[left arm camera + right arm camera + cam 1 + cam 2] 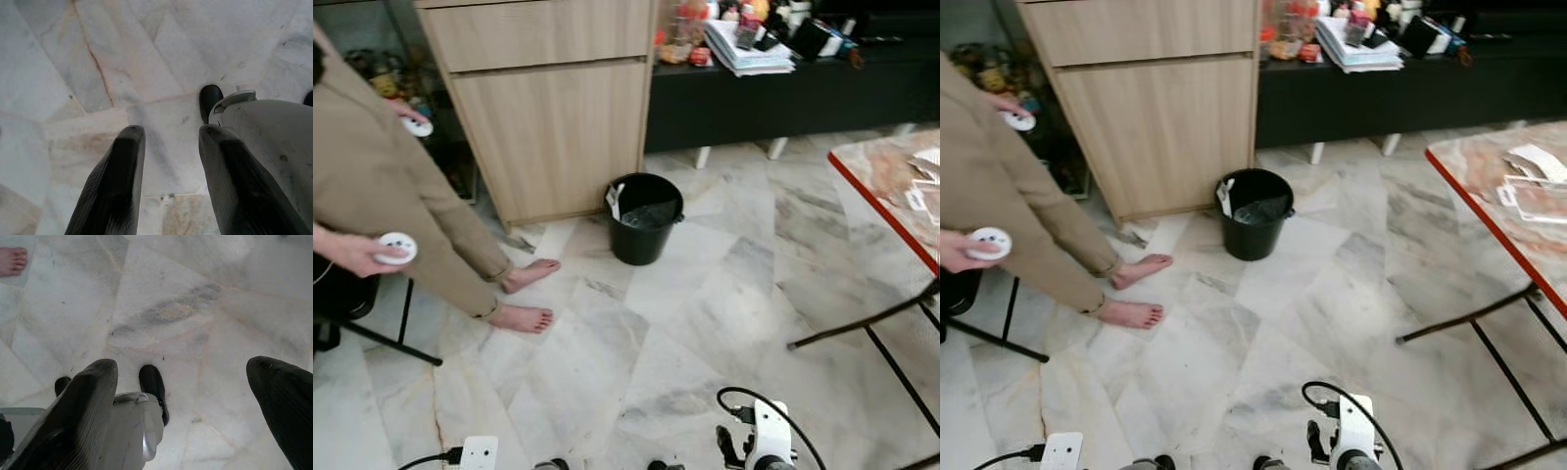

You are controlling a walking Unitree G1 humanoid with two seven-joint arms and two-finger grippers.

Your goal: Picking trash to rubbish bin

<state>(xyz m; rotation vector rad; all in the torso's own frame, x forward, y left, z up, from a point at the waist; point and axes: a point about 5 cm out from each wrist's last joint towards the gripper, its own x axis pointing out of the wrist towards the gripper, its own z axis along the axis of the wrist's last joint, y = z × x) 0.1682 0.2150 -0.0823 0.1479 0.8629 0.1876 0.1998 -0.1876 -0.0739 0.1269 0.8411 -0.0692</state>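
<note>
A black rubbish bin (644,217) stands on the marble floor in front of a wooden cabinet, with a dark liner inside and a white scrap (615,199) hanging at its rim. Flat papers or wrappers (1533,166) lie on the red-edged table at the right. Both my arms hang low at the bottom of the eye views, the right wrist (769,443) and the left wrist (478,452). My left gripper (168,142) is open above bare floor, nothing between its fingers. My right gripper (183,377) is open wide, also holding nothing.
A person in beige trousers stands barefoot (521,317) at the left, holding white controllers (396,247). The table's (876,211) thin black legs (862,323) reach onto the floor at the right. A black low shelf (783,93) piled with items runs along the back wall. My own black feet (154,391) stand below.
</note>
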